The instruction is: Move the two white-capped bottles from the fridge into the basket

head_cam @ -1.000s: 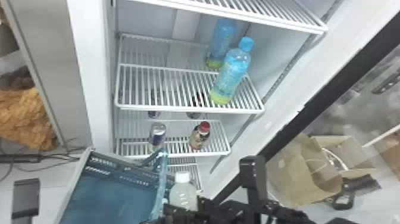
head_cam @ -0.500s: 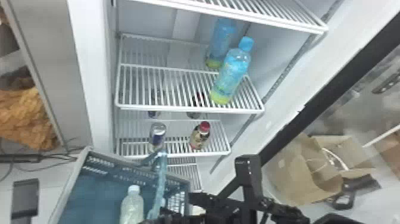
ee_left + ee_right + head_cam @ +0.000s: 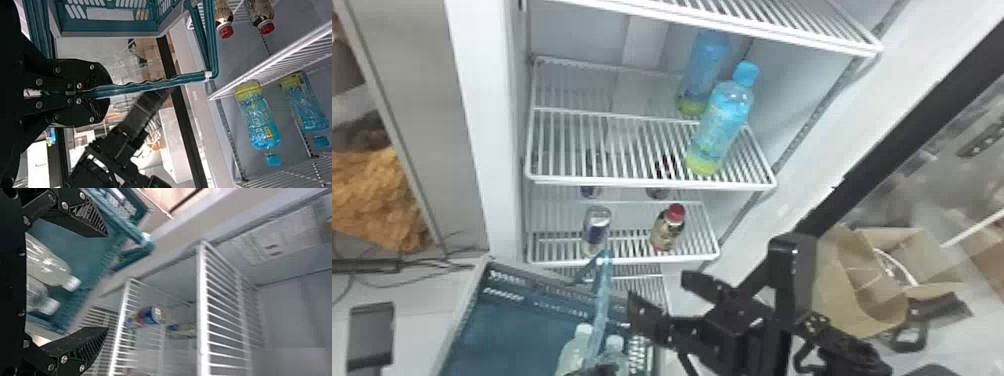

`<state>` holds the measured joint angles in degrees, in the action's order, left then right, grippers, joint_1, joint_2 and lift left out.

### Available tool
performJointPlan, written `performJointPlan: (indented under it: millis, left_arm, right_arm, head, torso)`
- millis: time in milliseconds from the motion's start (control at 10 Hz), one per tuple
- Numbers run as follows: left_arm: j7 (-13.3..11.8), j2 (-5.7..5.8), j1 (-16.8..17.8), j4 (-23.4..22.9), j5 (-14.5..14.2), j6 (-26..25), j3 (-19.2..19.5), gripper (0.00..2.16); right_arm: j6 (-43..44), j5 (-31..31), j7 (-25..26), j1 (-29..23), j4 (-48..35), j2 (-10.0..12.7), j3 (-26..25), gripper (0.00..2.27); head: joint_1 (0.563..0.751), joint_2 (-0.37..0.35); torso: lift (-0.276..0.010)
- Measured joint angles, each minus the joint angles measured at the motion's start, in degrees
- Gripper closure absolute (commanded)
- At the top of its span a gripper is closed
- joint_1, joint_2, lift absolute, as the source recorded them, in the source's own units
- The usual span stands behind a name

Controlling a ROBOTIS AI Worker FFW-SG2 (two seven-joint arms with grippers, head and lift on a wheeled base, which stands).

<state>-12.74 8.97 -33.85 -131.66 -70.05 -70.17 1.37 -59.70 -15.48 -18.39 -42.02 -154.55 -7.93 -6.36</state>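
— Biggest first: the white fridge (image 3: 467, 110), wire shelves facing us, and over to the right a cardboard box (image 3: 857, 300), flaps open!
— Next down, the teal basket (image 3: 474, 295) in front of the fridge's lower shelves, its handle (image 3: 603, 295) standing up. Who's got hold of it?
— The left gripper (image 3: 602, 370)! Clamped on that handle, both fingers pressed to it in the left wrist view!
— And the right gripper (image 3: 658, 288)?
— Fingers wide apart, near the basket's right side, no contact with the white-capped bottles!
— Down to bottle size, then: two blue-capped bottles, one (image 3: 719, 130) toward the front of the upper shelf, the other (image 3: 707, 65) behind it, both upright.
— And here are the stars, the two white-capped bottles! One (image 3: 574, 350), two (image 3: 614, 357), both inside the basket, side by side, caps up!
— Smaller again, on the shelf below the blue caps: a red-capped bottle (image 3: 668, 232) on the right, and left of it, apart, a silver-and-blue can (image 3: 597, 227)
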Motion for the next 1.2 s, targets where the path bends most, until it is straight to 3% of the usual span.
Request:
performJointPlan:
  millis: [800, 1200]
  left_arm:
    - [0.0, 0.09, 0.3, 0.0, 0.0, 0.0, -0.2, 1.19]
    - [0.1, 0.26, 0.5, 0.0, 0.0, 0.0, -0.5, 1.19]
  right_arm:
    - [44.9, 2.3, 2.9, -2.5, 8.7, 1.2, 0.7, 0.10]
    - [52.1, 5.5, 8.0, -3.4, 13.5, 2.0, 1.1, 0.08]
  head:
    - [0.695, -0.350]
    - [0.695, -0.350]
  torso:
    - [0.000]
    - [0.000]
